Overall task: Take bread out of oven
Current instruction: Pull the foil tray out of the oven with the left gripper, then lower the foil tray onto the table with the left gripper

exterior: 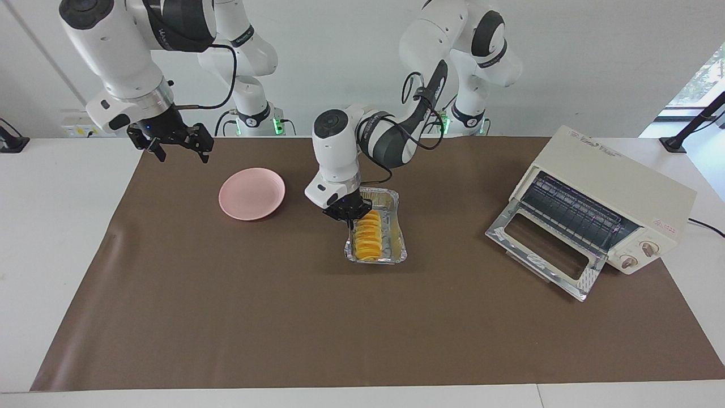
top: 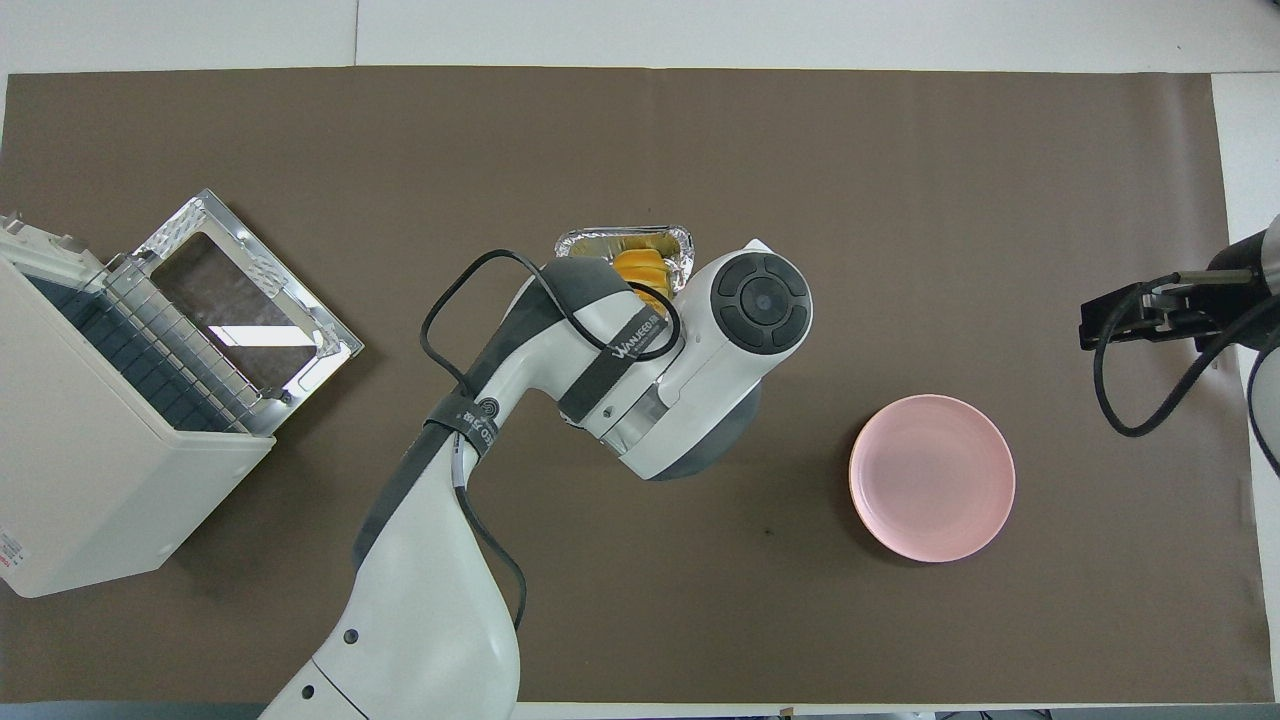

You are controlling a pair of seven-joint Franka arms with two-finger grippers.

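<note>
The bread [exterior: 368, 235] is an orange-yellow ridged loaf lying in a crinkled foil tray [exterior: 397, 226] at the middle of the table. In the overhead view only the bread's end [top: 640, 268] and the tray's rim [top: 590, 243] show past the arm. My left gripper [exterior: 350, 215] is down at the end of the bread nearer to the robots, gripping the tray's side rim. The oven [exterior: 612, 192] stands at the left arm's end of the table with its glass door [exterior: 541, 249] dropped open and its rack bare; it also shows in the overhead view [top: 90, 450]. My right gripper [exterior: 175, 144] waits open in the air.
A round pink plate [exterior: 252, 193] lies beside the tray toward the right arm's end, also in the overhead view [top: 932, 477]. A brown mat [exterior: 283, 328] covers the table. The oven's power cord [exterior: 708, 226] trails off the table's end.
</note>
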